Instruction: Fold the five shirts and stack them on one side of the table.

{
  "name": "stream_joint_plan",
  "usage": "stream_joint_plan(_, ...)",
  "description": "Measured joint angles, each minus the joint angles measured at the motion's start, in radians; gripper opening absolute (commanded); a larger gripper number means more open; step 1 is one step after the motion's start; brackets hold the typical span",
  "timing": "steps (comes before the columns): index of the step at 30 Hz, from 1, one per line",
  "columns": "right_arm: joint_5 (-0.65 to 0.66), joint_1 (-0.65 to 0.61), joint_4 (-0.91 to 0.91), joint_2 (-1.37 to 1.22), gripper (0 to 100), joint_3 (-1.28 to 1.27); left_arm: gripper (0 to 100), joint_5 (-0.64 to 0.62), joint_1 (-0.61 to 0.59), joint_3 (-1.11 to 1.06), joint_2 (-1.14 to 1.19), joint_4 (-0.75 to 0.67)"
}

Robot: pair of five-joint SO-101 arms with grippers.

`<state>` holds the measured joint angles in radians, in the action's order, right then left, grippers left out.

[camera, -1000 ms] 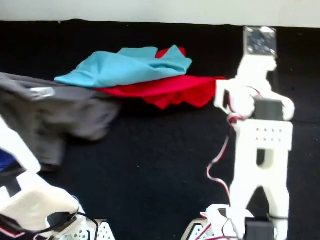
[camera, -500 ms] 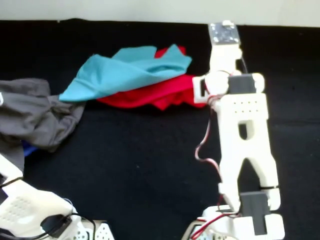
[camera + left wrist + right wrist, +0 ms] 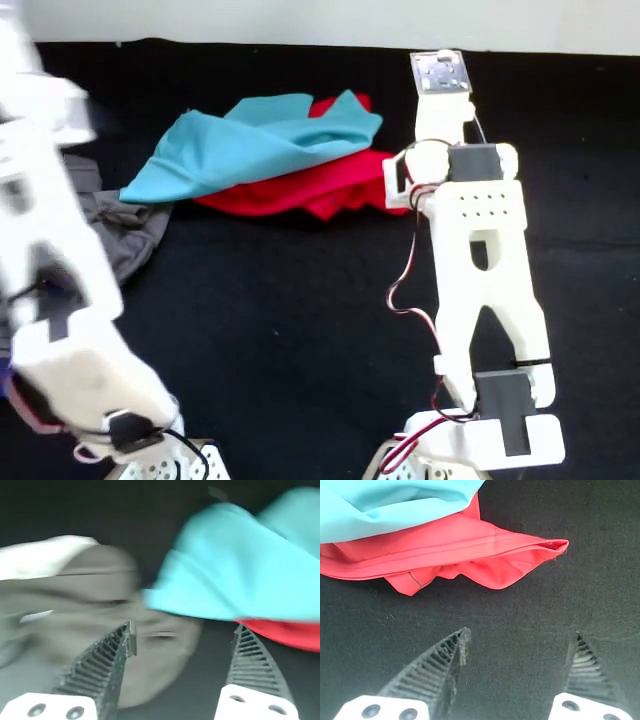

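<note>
A teal shirt lies crumpled at the back of the black table, on top of a red shirt. A grey shirt is bunched at the left. My left arm stands tall over the grey shirt. Its gripper is open above the grey shirt, with the teal shirt and a strip of the red shirt just beyond. My right arm stretches toward the red shirt. My right gripper is open over bare table, a short way from the red shirt.
The black table has free room in its middle and front. A white wall runs along its far edge. Both arm bases stand at the front edge. A pale blurred shape sits beside the grey shirt in the left wrist view.
The grey shirt was pulled to the left and now lies bunched there. My left arm has swung up over it. My right arm has shifted left toward the red shirt.
</note>
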<state>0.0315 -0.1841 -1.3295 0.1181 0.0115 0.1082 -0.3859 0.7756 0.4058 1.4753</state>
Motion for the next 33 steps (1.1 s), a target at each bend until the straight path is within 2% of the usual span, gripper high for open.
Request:
stream_joint_plan(4,0.000,0.000,-0.043,0.000,30.0,0.000,30,-0.092,0.149,-0.008,0.203,-0.123)
stream_joint_plan(10,0.000,0.000,-0.146,0.000,30.0,0.000,29,-0.107,0.233,-0.008,0.456,-0.311)
stream_joint_plan(12,0.000,0.000,-0.169,0.000,30.0,0.000,20,-0.107,0.236,-0.008,0.491,-0.338)
stream_joint_plan(14,0.000,0.000,-0.180,0.000,30.0,0.000,5,-0.080,0.233,-0.008,0.503,-0.345)
stream_joint_plan(15,0.000,0.000,-0.181,0.000,30.0,0.000,0,-0.063,0.230,-0.008,0.503,-0.345)
stream_joint_plan(17,0.000,0.000,-0.181,0.000,30.0,0.000,3,-0.048,0.213,-0.005,0.503,-0.345)
stream_joint_plan(22,0.000,0.000,-0.161,0.000,30.0,0.000,1,-0.037,0.110,0.086,0.480,-0.279)
stream_joint_plan(33,0.000,-0.003,-0.046,0.000,30.0,0.000,1,-0.034,-0.319,0.591,0.235,0.048)
